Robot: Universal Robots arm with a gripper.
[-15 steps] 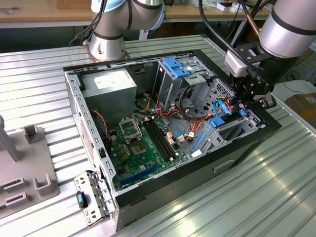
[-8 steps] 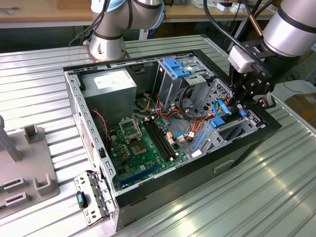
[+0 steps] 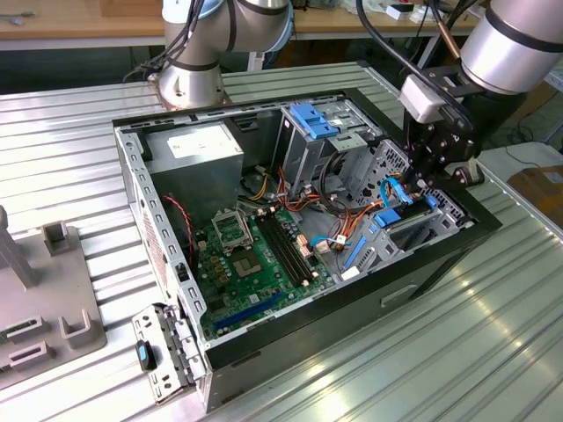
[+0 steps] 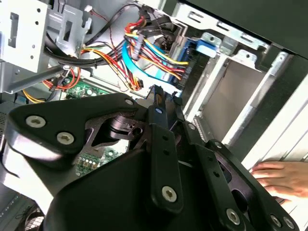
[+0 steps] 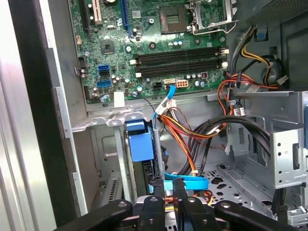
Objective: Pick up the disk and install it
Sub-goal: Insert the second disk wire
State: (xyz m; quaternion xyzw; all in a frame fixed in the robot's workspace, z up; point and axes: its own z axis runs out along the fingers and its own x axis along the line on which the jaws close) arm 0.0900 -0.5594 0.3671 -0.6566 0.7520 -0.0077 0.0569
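On a ribbed metal table (image 3: 457, 352) in the exterior view, with a wooden bench (image 3: 79, 19) along the back of the room at 11 o'clock, an open computer case (image 3: 422, 268) lies on its side. The arm's base (image 3: 189, 79) stands just behind the case at 12 o'clock. A grey fixture (image 3: 44, 290) sits on the table at 9 o'clock, apart from the case. Inside the case, the power supply (image 3: 195, 151) is at 11 o'clock and the green motherboard (image 3: 251, 264) lies in the middle. A silver drive cage topped by a blue bracket (image 3: 312, 119) is at 1 o'clock. The gripper (image 3: 420, 183) hangs over the case's bay at 3 o'clock. The disk (image 3: 396, 217) stands on edge in that bay, its blue carrier just under the fingertips. Red, orange and yellow cables (image 3: 347, 224) crowd the space beside it. In the second wrist view, the gripper (image 4: 166, 96) points into the bay beside a tangle of wires (image 4: 144, 43). A person's hand (image 4: 278, 177) rests on the table outside the case wall. In the first wrist view, the gripper (image 5: 167, 185) has its jaws narrow, with a slim gap and nothing seen between them. The disk (image 5: 139, 142) stands upright just beyond the tips, against the bay's metal wall. A light blue flat cable (image 5: 190, 182) crosses behind the fingers (image 5: 156, 185). The motherboard (image 5: 159, 53) lies farther on.
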